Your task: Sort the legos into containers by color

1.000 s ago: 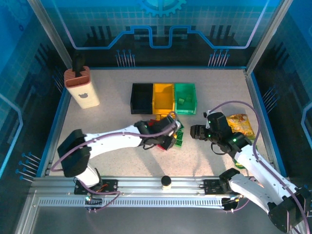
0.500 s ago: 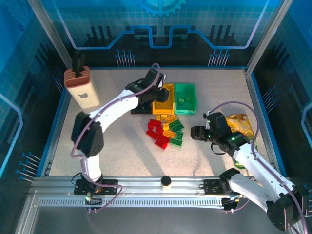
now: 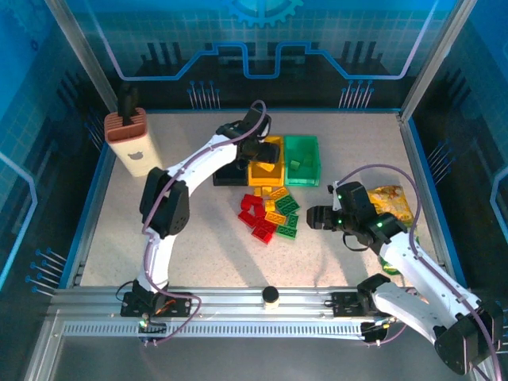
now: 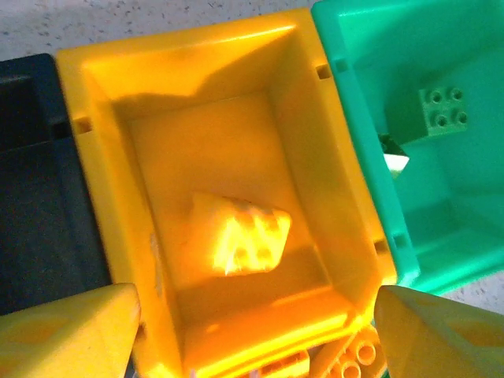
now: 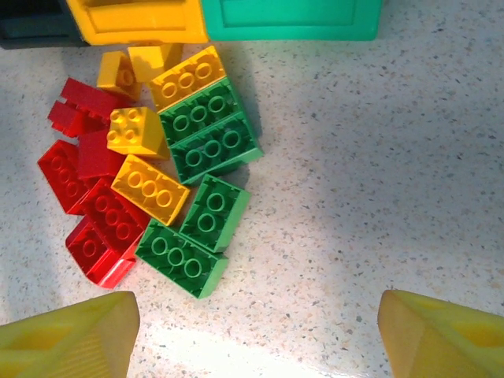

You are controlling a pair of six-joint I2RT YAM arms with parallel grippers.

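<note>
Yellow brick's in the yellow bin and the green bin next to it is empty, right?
No: the green bin holds two green bricks, seen in the left wrist view. The yellow brick is in the yellow bin, next to it.

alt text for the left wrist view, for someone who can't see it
Looking straight down into the yellow bin, a blurred yellow lego shows inside it, with the open left gripper above. The green bin on its right holds two green legos; the black bin is at the left edge.
</note>
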